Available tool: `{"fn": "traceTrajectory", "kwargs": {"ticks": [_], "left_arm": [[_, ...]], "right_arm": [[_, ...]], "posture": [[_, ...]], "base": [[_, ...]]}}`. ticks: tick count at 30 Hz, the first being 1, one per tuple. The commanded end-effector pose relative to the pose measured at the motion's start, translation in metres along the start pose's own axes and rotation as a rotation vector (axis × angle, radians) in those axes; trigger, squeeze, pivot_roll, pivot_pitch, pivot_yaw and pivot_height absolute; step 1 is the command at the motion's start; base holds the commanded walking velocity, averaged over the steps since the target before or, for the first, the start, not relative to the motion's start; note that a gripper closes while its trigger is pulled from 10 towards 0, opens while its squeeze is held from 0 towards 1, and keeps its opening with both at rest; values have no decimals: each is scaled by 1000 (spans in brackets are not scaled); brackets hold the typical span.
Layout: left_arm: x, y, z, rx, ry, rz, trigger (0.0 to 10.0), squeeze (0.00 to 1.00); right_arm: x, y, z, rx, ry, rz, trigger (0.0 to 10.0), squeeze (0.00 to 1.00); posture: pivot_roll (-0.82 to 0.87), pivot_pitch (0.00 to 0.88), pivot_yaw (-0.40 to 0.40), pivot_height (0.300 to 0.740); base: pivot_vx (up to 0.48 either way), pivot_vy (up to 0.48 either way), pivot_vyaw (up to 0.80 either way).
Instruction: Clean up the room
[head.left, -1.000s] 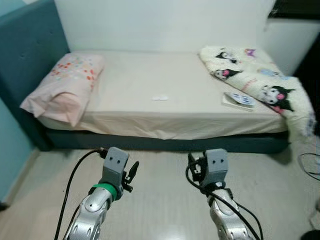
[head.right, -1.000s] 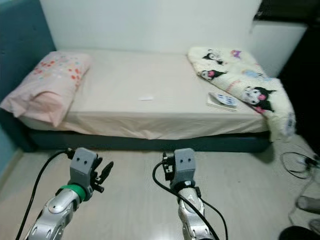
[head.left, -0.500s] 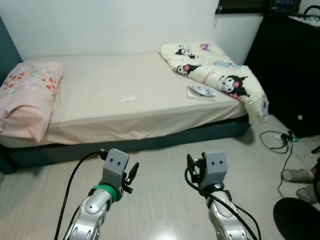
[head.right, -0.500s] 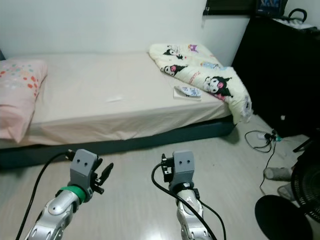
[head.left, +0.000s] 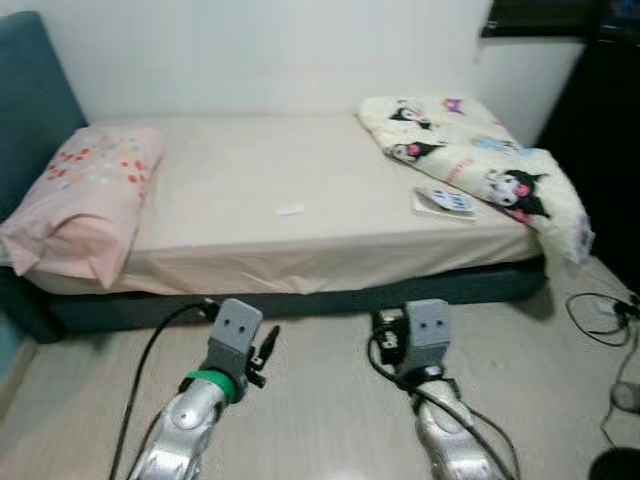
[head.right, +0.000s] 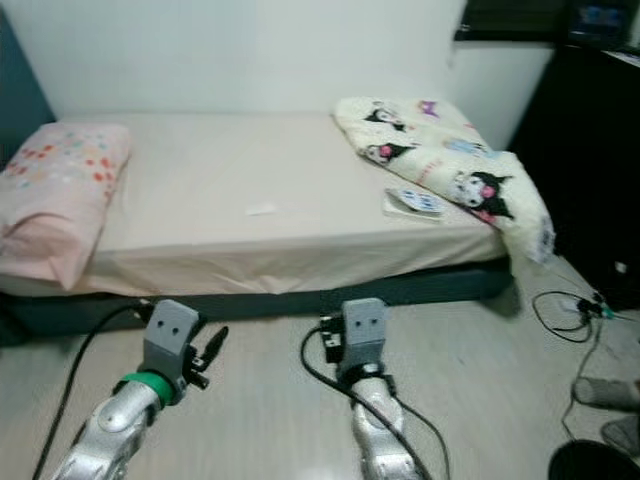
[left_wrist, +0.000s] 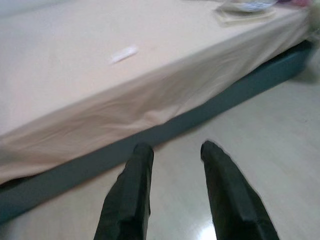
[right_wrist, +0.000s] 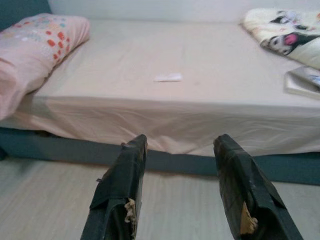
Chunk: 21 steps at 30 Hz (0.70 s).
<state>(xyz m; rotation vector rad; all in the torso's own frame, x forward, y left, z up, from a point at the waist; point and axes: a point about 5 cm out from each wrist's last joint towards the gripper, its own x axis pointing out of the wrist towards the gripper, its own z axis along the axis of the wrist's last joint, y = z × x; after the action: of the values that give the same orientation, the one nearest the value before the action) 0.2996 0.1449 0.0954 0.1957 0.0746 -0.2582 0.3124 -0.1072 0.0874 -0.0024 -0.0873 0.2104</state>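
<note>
Left claw (left_wrist: 172, 187) parted, right claw (right_wrist: 180, 187) parted, smooth bedsheet (head.left: 300, 200)

Smooth matt cloth bed sheet (head.left: 300, 200), fleecy printed blanket (head.left: 480, 165), glossy pale floor (head.left: 320, 400)

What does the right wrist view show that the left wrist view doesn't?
Right wrist view: the pink pillow at the head of the bed and part of the cartoon-print blanket, past the open right gripper. Left wrist view: the bed's far corner and bare floor beyond it, past the open left gripper. Shared: the cream sheet, the small white scrap and the book.
</note>
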Motion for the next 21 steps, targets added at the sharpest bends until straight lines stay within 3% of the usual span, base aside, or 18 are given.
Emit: {"fn": "traceTrajectory", "kwargs": {"ticks": [1,13,21], "left_arm": [[0,-8,-4,-10,17,-25,10000,0],[1,-9,-4,-8,15,-29,10000,0],[2,-10,-4,-7,13,-33,10000,0]], "right_arm": [[-4,-9,-5,-6,22,-31,10000,0],[-5,-11,-6,-6,27,-34,10000,0],[-4,-12,-7,0,31,-38,10000,0]], "posture": [[-98,74,67,740],[-98,71,66,740],[-101,67,66,740]], "base": [[454,0,0],[359,0,0],[276,0,-764]]}}
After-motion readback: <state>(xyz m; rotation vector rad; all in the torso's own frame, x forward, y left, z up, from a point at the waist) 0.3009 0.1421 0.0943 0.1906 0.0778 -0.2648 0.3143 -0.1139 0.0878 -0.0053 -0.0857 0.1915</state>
